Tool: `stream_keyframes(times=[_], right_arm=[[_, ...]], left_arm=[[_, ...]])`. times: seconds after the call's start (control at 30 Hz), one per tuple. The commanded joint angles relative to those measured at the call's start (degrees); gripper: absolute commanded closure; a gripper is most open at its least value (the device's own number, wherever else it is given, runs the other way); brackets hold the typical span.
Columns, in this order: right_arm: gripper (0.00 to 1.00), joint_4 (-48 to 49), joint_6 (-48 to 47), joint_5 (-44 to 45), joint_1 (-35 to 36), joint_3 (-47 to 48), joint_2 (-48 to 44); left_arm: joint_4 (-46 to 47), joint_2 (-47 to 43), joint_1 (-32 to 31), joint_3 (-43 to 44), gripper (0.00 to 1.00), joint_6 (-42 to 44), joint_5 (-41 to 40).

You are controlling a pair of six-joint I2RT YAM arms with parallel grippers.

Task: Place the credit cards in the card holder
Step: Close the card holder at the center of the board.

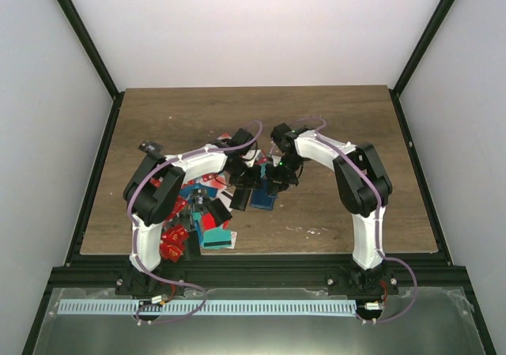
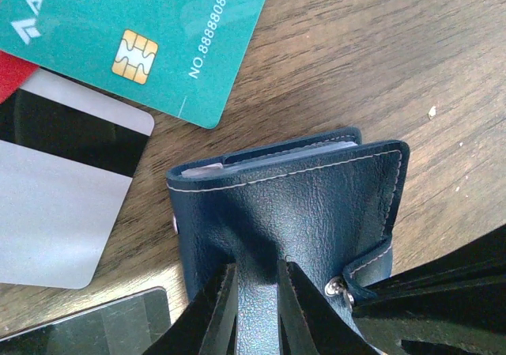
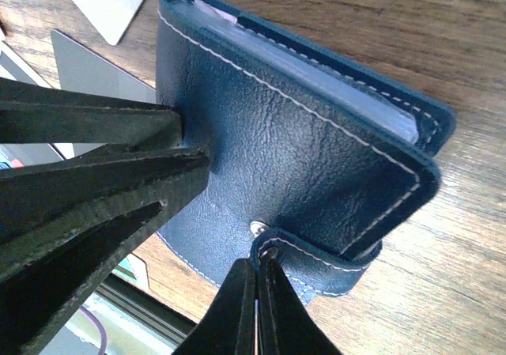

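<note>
So the card holder is sitting on the table right between the two arms, just to the right of the messy pile of credit cards. The left gripper is nearly closed and resting on the face of the blue cover. The right gripper is coming in from the other side, with its fingers squeezed together on the end of the clasp tab.

From the left wrist, the holder's long axis is running up and down the view, tab side to the right. The edge showing the inner sleeves is pointing away from that gripper, towards a teal card. It's looking a bit tipped up rather than flat, though I can't tell for sure.
</note>
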Motion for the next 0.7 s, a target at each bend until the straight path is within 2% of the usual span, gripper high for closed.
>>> stream_keyframes(times=[0.0,0.43,0.67], right_arm=[[0.99,1.62,0.46,-1.13,0.53,1.59,1.76],[0.99,3.06,1.05,1.92,0.55,-1.33,4.70],[0.99,3.84,1.09,2.26,0.33,0.64,6.02]], left_arm=[[1.04,3.17,-1.11,-0.37,0.83,-0.50,-0.07],[3.40,2.99,-1.11,-1.22,0.83,-1.38,2.77],[4.77,3.15,-1.15,-2.38,0.83,-1.38,4.45]])
